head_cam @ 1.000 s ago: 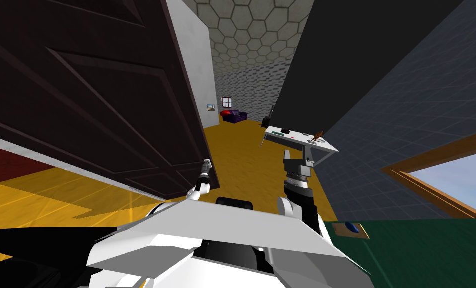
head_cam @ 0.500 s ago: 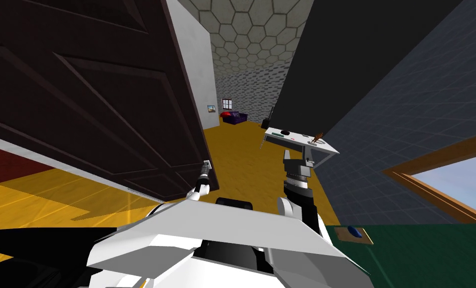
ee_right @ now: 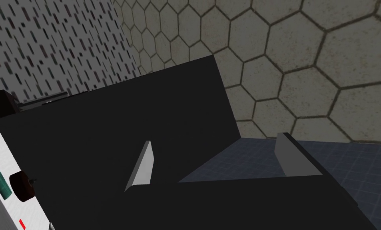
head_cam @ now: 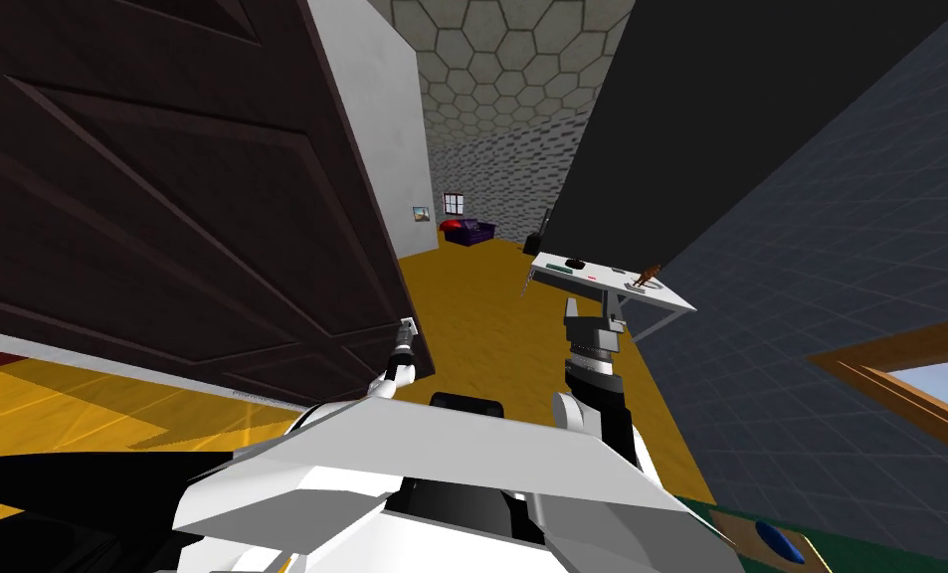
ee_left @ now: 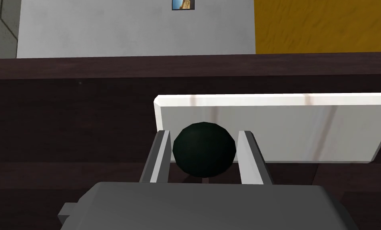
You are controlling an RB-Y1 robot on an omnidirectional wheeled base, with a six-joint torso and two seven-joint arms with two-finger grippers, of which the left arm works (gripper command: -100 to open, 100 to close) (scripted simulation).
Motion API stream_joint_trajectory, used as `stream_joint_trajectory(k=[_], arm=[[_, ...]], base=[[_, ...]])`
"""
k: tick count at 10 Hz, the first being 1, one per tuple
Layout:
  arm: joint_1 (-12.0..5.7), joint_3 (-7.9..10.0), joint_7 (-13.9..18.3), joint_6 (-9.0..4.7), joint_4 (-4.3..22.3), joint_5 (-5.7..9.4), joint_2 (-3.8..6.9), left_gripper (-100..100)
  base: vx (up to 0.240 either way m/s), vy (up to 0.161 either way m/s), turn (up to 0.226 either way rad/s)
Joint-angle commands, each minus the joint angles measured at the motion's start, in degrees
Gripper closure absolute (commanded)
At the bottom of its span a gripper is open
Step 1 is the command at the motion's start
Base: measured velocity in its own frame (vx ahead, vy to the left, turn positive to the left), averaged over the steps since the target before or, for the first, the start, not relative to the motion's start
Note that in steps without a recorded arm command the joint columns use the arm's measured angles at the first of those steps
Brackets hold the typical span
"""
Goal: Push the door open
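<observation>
- The door (head_cam: 163,199), dark brown and panelled, takes up the far left. It is already swung partway, and its free edge comes down just beside the left hand (head_cam: 409,325).
- The left hand is closed narrow on the knob (ee_left: 204,148). Its fingers (ee_left: 161,153) press the two sides of the round black knob, with the pale plate (ee_left: 305,127) right behind it.
- To push well, I judge the force should go through the knob, square to the door's face. The arm should follow the arc of the swing so the fingers do not slide off the round knob.
- A steady drive from the base would likely serve better than stretching the arm alone. The grip need only hold, since squeezing harder adds nothing to a push.
- Past the door's edge runs a grey wall (head_cam: 382,129) with a small picture (head_cam: 420,212) on it. This wall may be what limits how far the door can swing.
- The yellow floor (head_cam: 481,298) leads down a passage to a purple sofa (head_cam: 465,231) far off, well apart from the door.
- The right hand (head_cam: 591,313) is held up in front, fingers wide and holding nothing, just short of the table.
- The white table (head_cam: 616,286) stands on the right of the passage with small things on it. It is the likeliest thing to clip if I roll forward.
- At the far right a window frame (head_cam: 909,363) sits in the dark tiled wall. Lower down lies a blue thing (head_cam: 778,540). Both are well away from the door.
</observation>
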Motion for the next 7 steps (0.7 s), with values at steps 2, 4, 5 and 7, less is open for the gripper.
stream_joint_trajectory(k=[2, 4, 5, 7], arm=[[0.36, 1.81, -0.9, 0.6, -0.5, 1.21, 0.4, 100], [0.35, 2.84, -1.3, 0.67, -0.4, 1.92, 0.73, 100], [0.34, 3.43, -1.6, 0.71, -0.4, 2.32, 0.91, 100], [0.2, 3.18, -1.4, 0.65, 0.3, 2.19, 0.72, 100]], base=[[0.18, -0.031, 0.055], [0.204, -0.016, 0.048], [0.215, -0.001, 0.033], [0.11, 0.013, 0.017]])
